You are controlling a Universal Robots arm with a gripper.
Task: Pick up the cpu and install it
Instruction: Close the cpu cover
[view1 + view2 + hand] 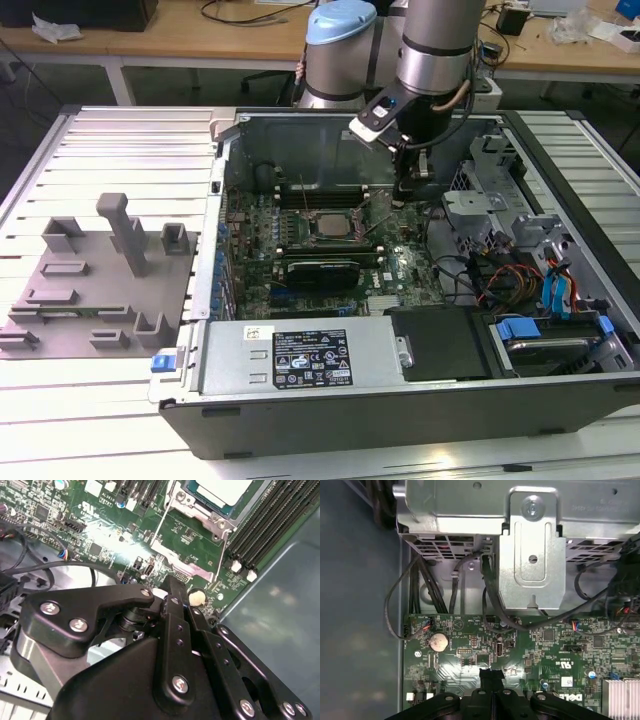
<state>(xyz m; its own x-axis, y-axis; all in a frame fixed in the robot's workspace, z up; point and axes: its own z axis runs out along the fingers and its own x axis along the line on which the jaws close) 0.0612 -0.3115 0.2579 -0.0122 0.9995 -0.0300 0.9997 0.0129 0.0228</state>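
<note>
So the cpu (328,225) is sitting in the socket (329,212) on the motherboard (300,272), inside the open computer case (420,400) that's lying flat on the slatted table (100,420). You can see its silvery top in the exterior view, and a corner of it in the second wrist view too, next to the black memory slots (265,525). The gripper (408,190) hangs inside the case, off to the exterior view's right of the cpu, near it but clearly apart. Its fingers (491,676) are pressed together in both wrist views, with nothing caught between them as far as I can see, so it's closed and empty. In the first wrist view the tips point at bare green board, with a round coin battery (439,640) nearby and a metal bracket (532,555) with black cables further on. The grey fixture blocks (95,290) sit out on the table at the exterior view's left, right beside the case.
</note>
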